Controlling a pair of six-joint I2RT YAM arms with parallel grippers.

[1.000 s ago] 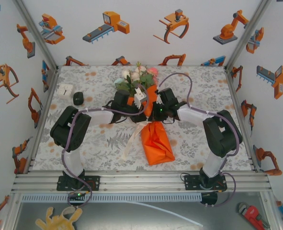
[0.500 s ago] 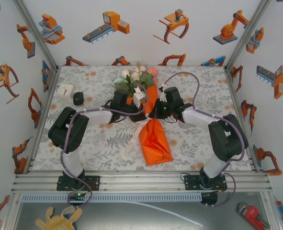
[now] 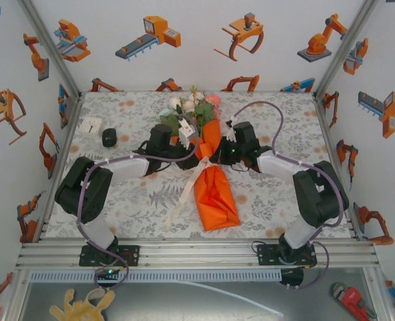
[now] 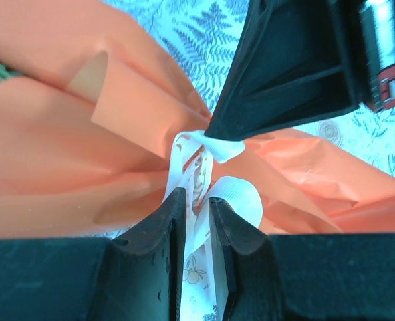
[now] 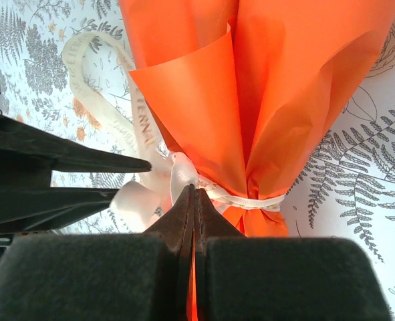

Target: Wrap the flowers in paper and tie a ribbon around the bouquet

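Note:
The bouquet lies in the middle of the table, its flowers (image 3: 192, 107) pointing to the back and the orange paper (image 3: 217, 197) cone pointing toward me. A cream ribbon (image 3: 198, 171) circles the paper's waist (image 5: 250, 200), and its tails trail off front-left. My left gripper (image 3: 196, 155) (image 4: 197, 208) sits at the knot from the left with its jaws slightly apart. A ribbon strand (image 4: 196, 267) runs loosely through that gap. From the right, my right gripper (image 3: 214, 155) (image 5: 194, 192) is shut on a ribbon loop (image 5: 182, 175) at the knot. The stems are hidden inside the paper.
A white block (image 3: 90, 125) and a small black object (image 3: 109, 136) sit at the back left of the floral tablecloth (image 3: 284, 114). Printed walls enclose three sides. The aluminium rail (image 3: 197, 253) runs along the near edge.
My left gripper's jaws have parted a little around the ribbon, and the left arm's elbow swung left. The right wrist shifted slightly right and back. The bouquet barely moved.

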